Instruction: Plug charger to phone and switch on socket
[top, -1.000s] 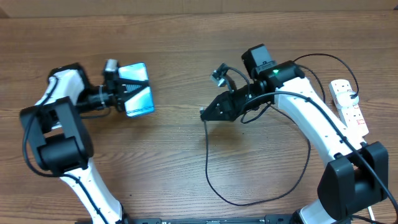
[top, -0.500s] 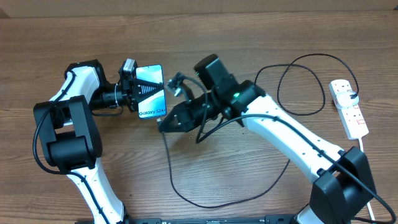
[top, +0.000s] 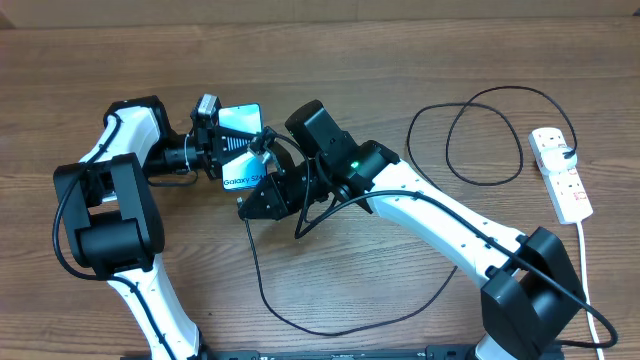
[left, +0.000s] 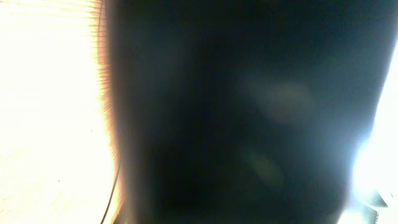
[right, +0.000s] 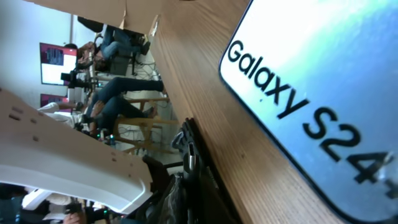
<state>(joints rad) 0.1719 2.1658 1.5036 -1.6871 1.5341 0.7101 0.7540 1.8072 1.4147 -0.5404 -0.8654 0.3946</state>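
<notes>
Brown wood-grain table (top: 400, 60) – both arms reach in over its left half.

Right arm (top: 450, 215), white links with black joints, stretches from the near right corner across to the centre-left. Left arm (top: 122, 132), same build, is bent at the far left and points its wrist to the right.

White elongated power strip (top: 562, 178) with small red switches lies at the far right edge, well apart from both grippers. Switch positions are too small to read.

Long thin black charger cable (top: 335, 332): its black plug (top: 567, 153) sits in the strip's far end. From there it curls in loops on the table, passes under the right arm, sweeps in a wide curve along the near side and rises to the right gripper's tip.

Slim blue-screened phone (top: 240, 122) with black edges, screen up, is left of centre. The right wrist view shows its white panel (right: 323, 74) with dark "Galaxy S24" lettering. It is lifted off the wood.

Left gripper (top: 225, 150) – jaws closed on the phone's left edge. (Its wrist camera gives only a dark blur with glare at the sides.)

Right gripper (top: 248, 208) is fully closed with the cable's end pinched in it, just beside the phone's near end. The connector tip is hidden, so contact with the phone cannot be told.
</notes>
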